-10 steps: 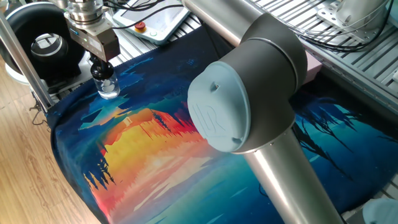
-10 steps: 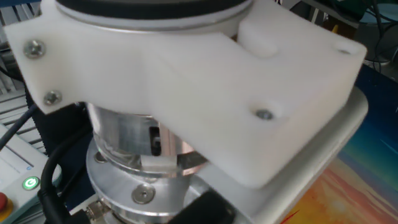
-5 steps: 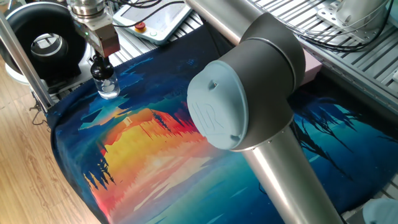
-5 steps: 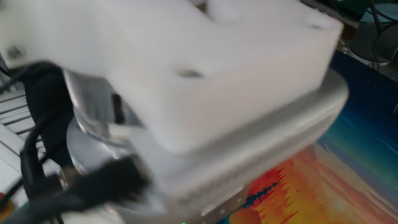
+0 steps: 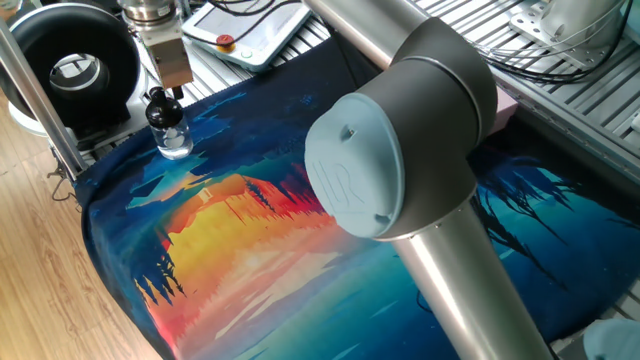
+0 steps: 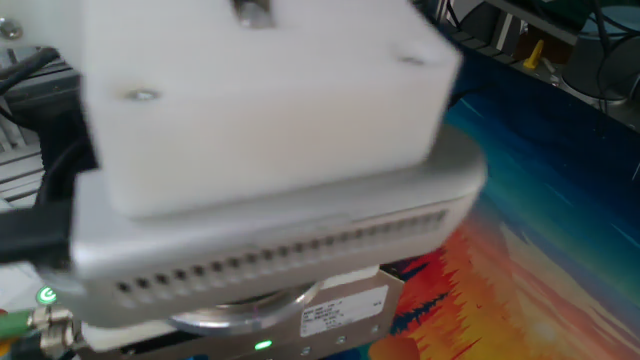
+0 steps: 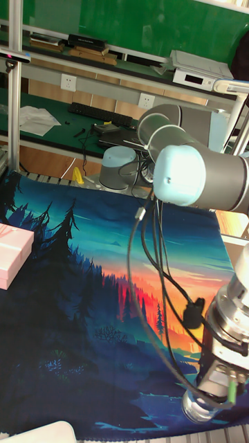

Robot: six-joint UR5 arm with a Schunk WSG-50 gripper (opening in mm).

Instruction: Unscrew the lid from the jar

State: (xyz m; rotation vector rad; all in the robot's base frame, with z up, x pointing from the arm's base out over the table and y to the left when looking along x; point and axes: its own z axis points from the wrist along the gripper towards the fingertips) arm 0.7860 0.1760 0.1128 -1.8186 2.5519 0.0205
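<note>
The jar (image 5: 173,138), small and of clear glass, stands upright on the painted mat near its far left corner in one fixed view. Its black lid (image 5: 159,110) sits on the neck. My gripper (image 5: 158,101) comes straight down from above, its dark fingers partly open near the lid. In the tall fixed view the gripper body (image 7: 220,360) covers the lid, and only the jar's glass base (image 7: 196,410) shows at the mat's near edge. The other fixed view is filled by the blurred white wrist mount (image 6: 260,90); the jar and lid are hidden there.
A large black ring-shaped device (image 5: 72,70) stands just left of the jar behind a metal post (image 5: 35,95). A pendant with a red button (image 5: 240,35) lies behind the mat. A pink box (image 7: 14,255) sits at the mat's edge. The arm's elbow (image 5: 390,150) looms over mid-mat.
The gripper and wrist have turned about their vertical axis over the jar, showing a narrower side now. The jar has stayed in place on the mat.
</note>
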